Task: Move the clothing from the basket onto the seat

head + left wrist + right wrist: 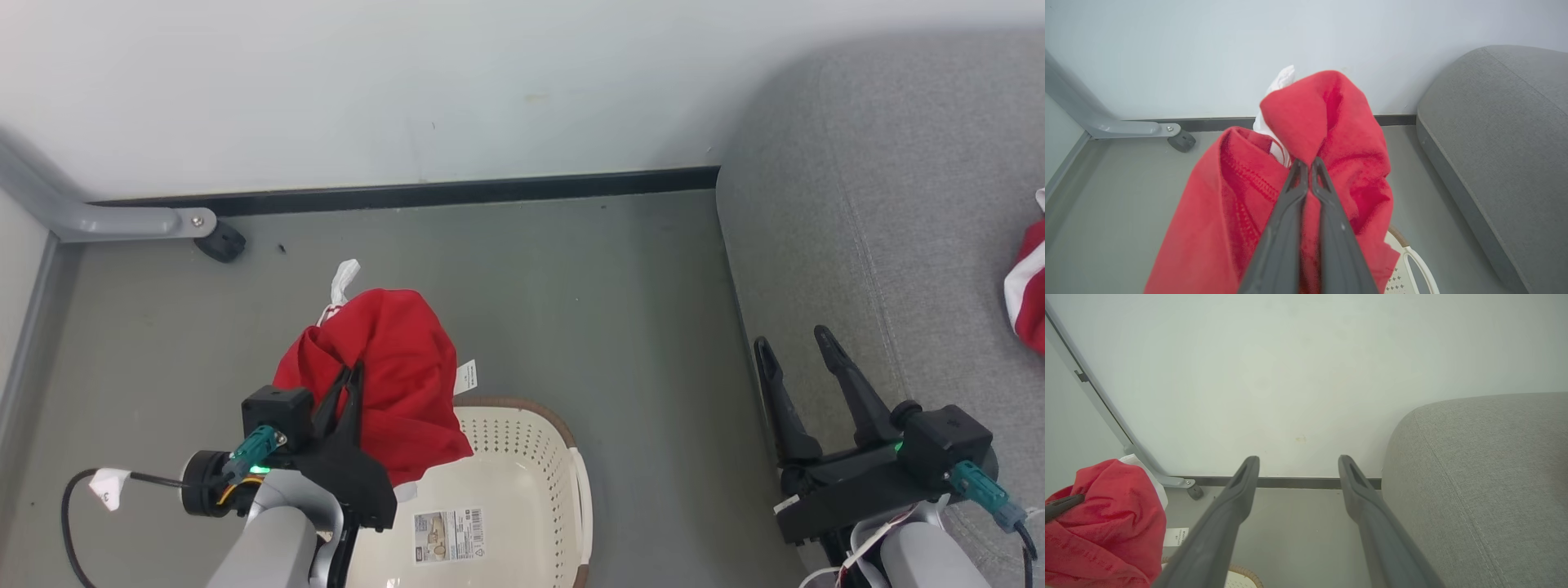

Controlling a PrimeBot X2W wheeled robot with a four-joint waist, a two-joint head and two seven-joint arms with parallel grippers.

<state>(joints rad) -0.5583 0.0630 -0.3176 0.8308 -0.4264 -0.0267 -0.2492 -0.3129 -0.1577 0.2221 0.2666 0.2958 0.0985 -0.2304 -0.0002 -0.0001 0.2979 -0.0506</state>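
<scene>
The red clothing (392,376) hangs bunched above the back left of the cream basket (522,482), with my left gripper (353,377) shut on it. In the left wrist view the clothing (1331,134) drapes over both sides of my closed left gripper (1306,163), a white part showing behind. The basket's floor shows a label and no other garment. My right gripper (790,343) stands open and empty at the front left edge of the grey seat (882,204); its fingers (1241,494) are spread wide. Another red and white garment (1027,286) lies on the seat at the right edge.
A white wall with a dark baseboard (408,196) runs behind. A grey metal leg with a black caster (219,242) stands at the back left. Bare grey floor (604,310) lies between basket and seat.
</scene>
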